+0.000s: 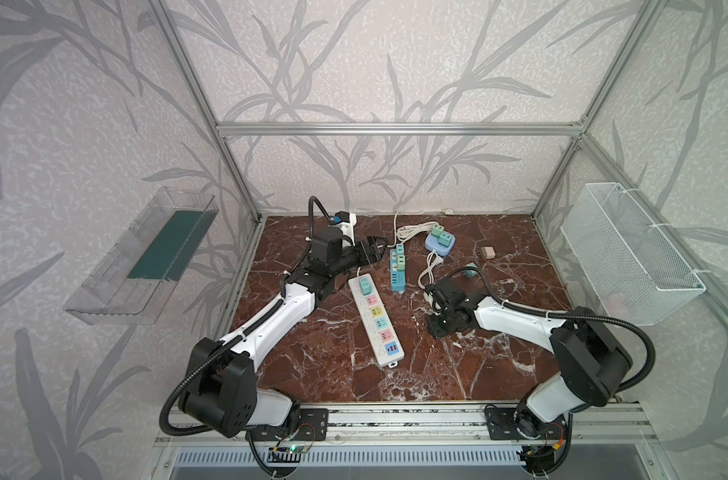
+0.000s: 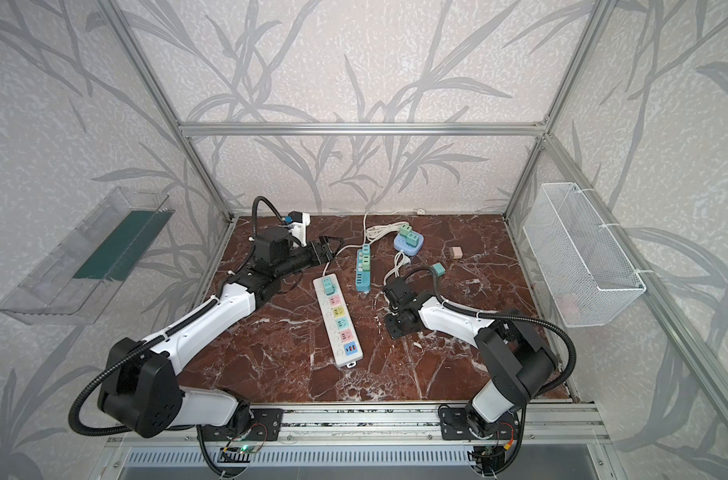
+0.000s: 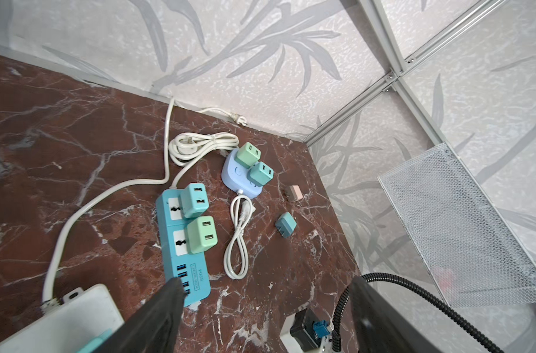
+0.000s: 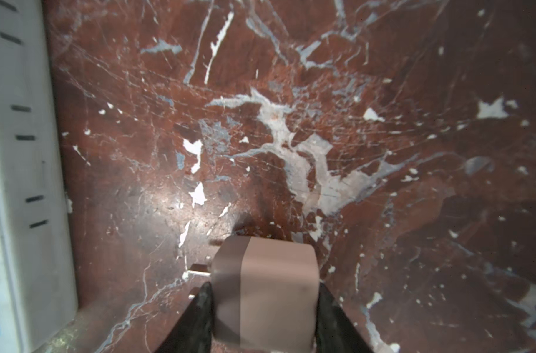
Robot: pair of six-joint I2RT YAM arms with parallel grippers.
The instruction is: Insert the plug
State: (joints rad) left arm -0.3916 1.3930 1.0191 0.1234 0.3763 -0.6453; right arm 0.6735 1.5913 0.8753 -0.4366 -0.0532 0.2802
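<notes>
Right wrist view: right jaws clamped on pink plug (image 4: 266,290), prongs facing white strip (image 4: 16,152), above tabletop (image 4: 352,122). Both top views: R arm (image 1: 516,320) mid-frame, just frame-right of strip. Left jaws spread wide, empty.

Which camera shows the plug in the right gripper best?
The right wrist view: the pink plug fills the foreground, clamped in the right gripper, prongs showing. In both top views I cannot make it out; the left wrist view misses it.
</notes>
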